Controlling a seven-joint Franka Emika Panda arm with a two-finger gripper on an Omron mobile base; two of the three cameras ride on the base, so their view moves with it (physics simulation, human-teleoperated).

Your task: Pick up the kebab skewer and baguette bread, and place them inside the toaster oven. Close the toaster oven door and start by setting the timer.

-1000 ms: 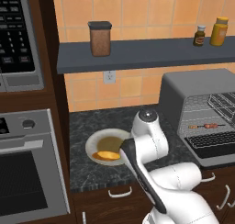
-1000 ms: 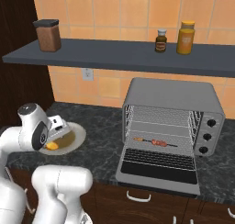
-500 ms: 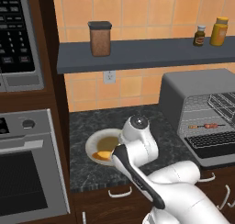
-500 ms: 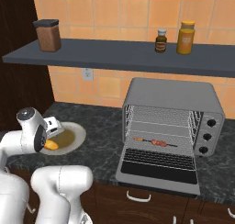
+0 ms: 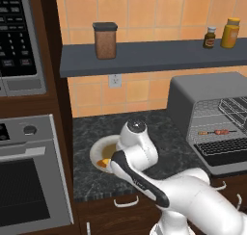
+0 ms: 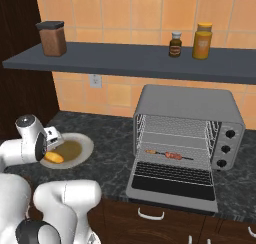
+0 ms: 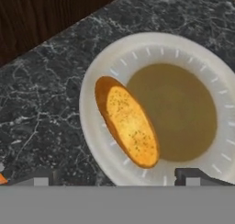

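Claw (image 7: 114, 177) spread wide, nothing held, poised above plate (image 7: 202, 58) near desk's left edge. Baguette (image 7: 127, 121) lies on plate's rim side, between fingertips, long axis slanted across claw line. Skewer (image 6: 166, 154) already on toaster oven (image 6: 187, 105) rack; door (image 6: 172, 185) down.

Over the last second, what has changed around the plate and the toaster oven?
The arm has swung lower and left toward the plate, bringing the open tool over the baguette bread, not yet gripping it. The baguette stayed on the plate, the kebab skewer on the rack, and the toaster oven door open.
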